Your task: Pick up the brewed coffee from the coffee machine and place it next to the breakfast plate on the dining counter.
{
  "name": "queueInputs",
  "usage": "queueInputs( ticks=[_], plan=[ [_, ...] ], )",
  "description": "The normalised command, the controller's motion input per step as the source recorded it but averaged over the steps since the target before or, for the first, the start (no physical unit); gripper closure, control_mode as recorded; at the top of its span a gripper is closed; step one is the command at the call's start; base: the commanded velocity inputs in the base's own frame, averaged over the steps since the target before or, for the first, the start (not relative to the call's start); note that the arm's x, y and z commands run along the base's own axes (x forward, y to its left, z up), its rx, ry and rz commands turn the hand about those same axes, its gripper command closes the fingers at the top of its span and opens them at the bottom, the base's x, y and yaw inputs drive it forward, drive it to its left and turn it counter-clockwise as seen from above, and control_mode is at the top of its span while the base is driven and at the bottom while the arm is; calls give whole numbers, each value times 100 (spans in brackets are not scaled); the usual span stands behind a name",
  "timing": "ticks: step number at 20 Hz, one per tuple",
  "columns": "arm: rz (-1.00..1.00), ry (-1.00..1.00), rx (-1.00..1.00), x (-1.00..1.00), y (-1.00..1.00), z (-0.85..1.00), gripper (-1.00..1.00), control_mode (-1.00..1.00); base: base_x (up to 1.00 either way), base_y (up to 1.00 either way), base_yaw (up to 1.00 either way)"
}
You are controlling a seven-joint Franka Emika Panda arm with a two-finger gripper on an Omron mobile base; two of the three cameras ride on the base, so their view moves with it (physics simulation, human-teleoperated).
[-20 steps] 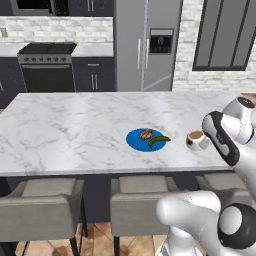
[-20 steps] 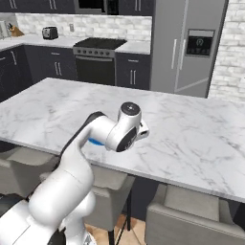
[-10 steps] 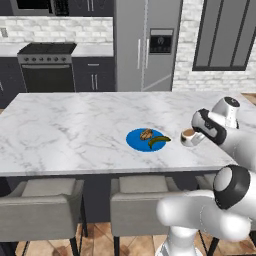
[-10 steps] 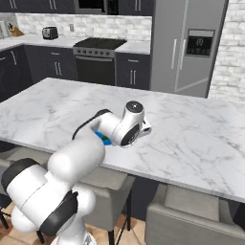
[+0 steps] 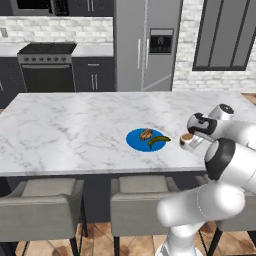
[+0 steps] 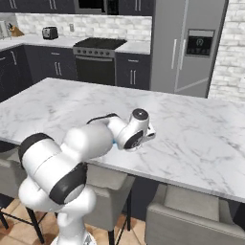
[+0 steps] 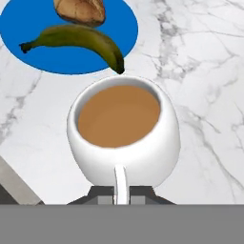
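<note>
The brewed coffee (image 7: 124,133), a white mug of brown liquid, is just right of the breakfast plate (image 5: 147,140) on the dining counter (image 5: 75,135). The plate (image 7: 71,33) is bright blue and carries a brown pastry and a green-yellow banana whose tip nearly reaches the mug's rim. My gripper (image 7: 120,193) is shut on the mug's handle, which points back at the hand. From the left base, the gripper (image 5: 194,138) comes in from the mug's (image 5: 186,141) right side. I cannot tell whether the mug's base touches the marble. In the right base view my arm (image 6: 129,134) covers the mug.
Grey cushioned stools (image 5: 50,200) (image 5: 145,192) stand under the counter's near edge, which runs close in front of the mug (image 7: 14,186). Past the island are the steel fridge (image 5: 145,45) and a black stove (image 5: 47,70). Bare marble stretches left of the plate.
The hand has carried the mug leftward toward the blue plate and a little lower. The arm has folded further over the counter. The plate has not moved.
</note>
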Motion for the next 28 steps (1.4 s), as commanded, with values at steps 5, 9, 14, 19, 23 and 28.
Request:
queueInputs(
  ticks=[5, 9, 14, 19, 23, 28],
  plan=[
    [0, 0, 0, 37, -14, -40, 100, -100, 0, 0, 0],
    [0, 0, 0, 38, -10, -34, 100, -100, 0, 0, 0],
    [0, 0, 0, 39, -9, -33, 100, -100, 0, 0, 0],
    [0, 0, 0, 43, 0, -34, 100, -100, 0, 0, 0],
    [0, 0, 0, 20, 0, -12, -100, -100, 0, 0, 0],
    [1, -2, 0, -7, 0, 16, -100, -100, 0, 0, 0]
  ],
)
